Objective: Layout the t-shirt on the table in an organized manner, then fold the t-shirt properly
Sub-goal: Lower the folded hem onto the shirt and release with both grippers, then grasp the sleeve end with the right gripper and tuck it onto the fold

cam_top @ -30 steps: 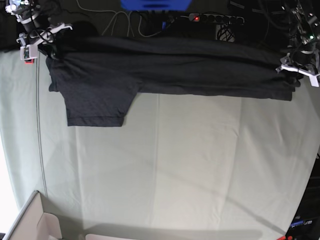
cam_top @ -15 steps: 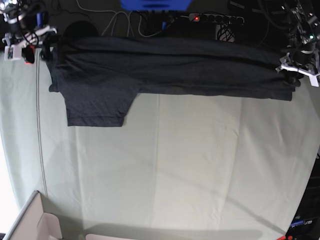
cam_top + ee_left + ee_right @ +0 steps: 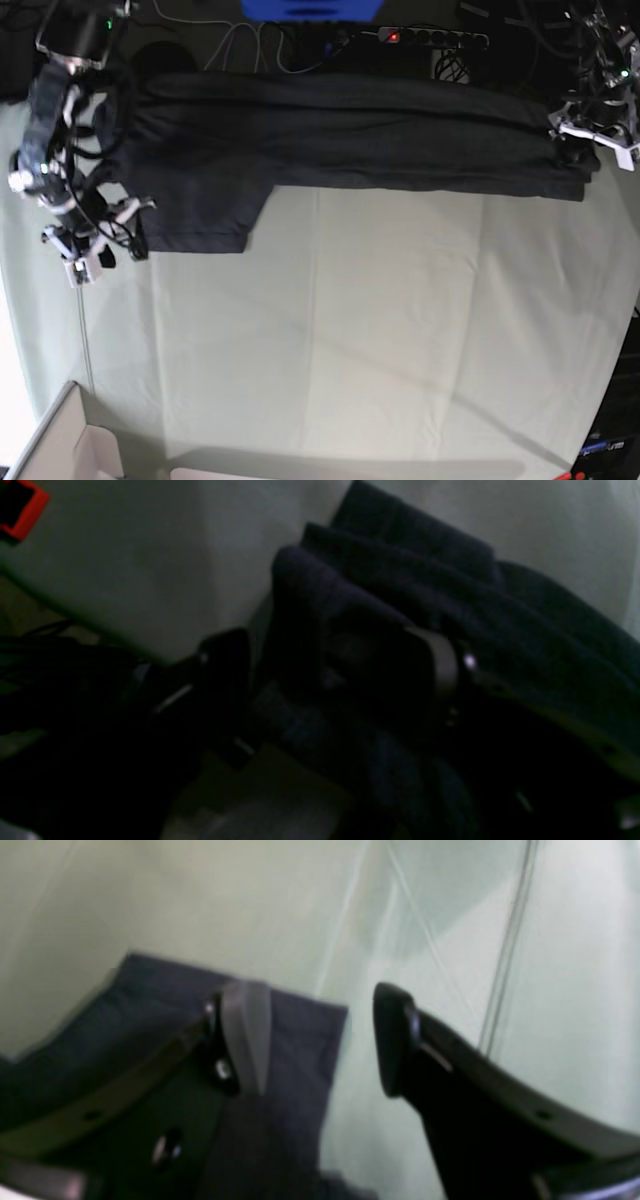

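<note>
The black t-shirt (image 3: 340, 135) lies folded into a long band along the far side of the table (image 3: 350, 330), one sleeve (image 3: 200, 215) pointing toward the near side. My right gripper (image 3: 100, 240) hovers open at that sleeve's lower left corner. In the right wrist view its pale finger (image 3: 245, 1040) is over the sleeve (image 3: 290, 1065) and the dark one over bare table (image 3: 200, 900). My left gripper (image 3: 585, 135) is at the band's right end. The left wrist view is dim: its jaws (image 3: 330, 650) stand apart around the stacked shirt layers (image 3: 400, 580).
A cardboard box (image 3: 60, 450) sits at the near left corner. Behind the far edge are a power strip (image 3: 430, 38), cables and a blue object (image 3: 310, 8). A red item (image 3: 20, 505) shows on the table in the left wrist view.
My right arm left the shirt's far left corner and swung toward the near side, down to the sleeve's corner. The left gripper's jaws have parted at the right end. The shirt stayed put.
</note>
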Controlling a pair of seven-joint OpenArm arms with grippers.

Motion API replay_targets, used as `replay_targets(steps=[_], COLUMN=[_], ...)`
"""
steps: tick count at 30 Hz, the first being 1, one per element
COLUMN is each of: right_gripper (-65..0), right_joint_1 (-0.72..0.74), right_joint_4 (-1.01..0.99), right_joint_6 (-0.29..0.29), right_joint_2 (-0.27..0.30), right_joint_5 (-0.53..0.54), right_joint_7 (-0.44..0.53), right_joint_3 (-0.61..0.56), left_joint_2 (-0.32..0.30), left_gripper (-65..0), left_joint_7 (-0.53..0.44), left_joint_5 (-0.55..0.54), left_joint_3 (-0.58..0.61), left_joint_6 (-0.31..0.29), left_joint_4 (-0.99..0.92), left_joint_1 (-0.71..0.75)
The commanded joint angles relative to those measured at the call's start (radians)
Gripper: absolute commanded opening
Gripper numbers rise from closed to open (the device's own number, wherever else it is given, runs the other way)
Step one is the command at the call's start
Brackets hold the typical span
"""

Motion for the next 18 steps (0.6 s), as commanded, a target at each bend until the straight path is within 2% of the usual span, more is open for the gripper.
replay_targets(steps=[1,5,10,15,18], right_gripper=[-31.6,-31.6,-31.7,-32.4,-37.6], right_joint_1=[0.037,0.126,0.137,0.129,0.095], right_joint_4=[-0.034,-0.196,-0.308,-0.384,-0.388], right_joint_6=[-0.002,-0.002,-0.002,-0.002,-0.002], right_joint_2=[0.014,0.029,0.032,0.031,0.029], right_joint_5=[-0.001,-0.041,-0.088,-0.111,-0.11], right_joint_7=[0.016,0.029,0.129,0.174,0.18], right_joint_3=[0.003,0.011,0.007,0.009,0.006], left_joint_2=[-0.017,-0.017,-0.014,-0.013,-0.013], left_gripper=[-19.3,-19.3,-19.3,-19.3,-19.3], left_joint_7=[-0.019,-0.02,-0.022,-0.02,-0.022], left_joint_5=[-0.011,-0.011,-0.011,-0.011,-0.011], left_joint_3=[-0.005,-0.005,-0.005,-0.005,-0.005], left_joint_6=[-0.004,-0.004,-0.004,-0.004,-0.004], left_joint_4=[0.018,0.015,0.014,0.014,0.014], left_joint_1=[0.003,0.0,-0.002,-0.002,0.0])
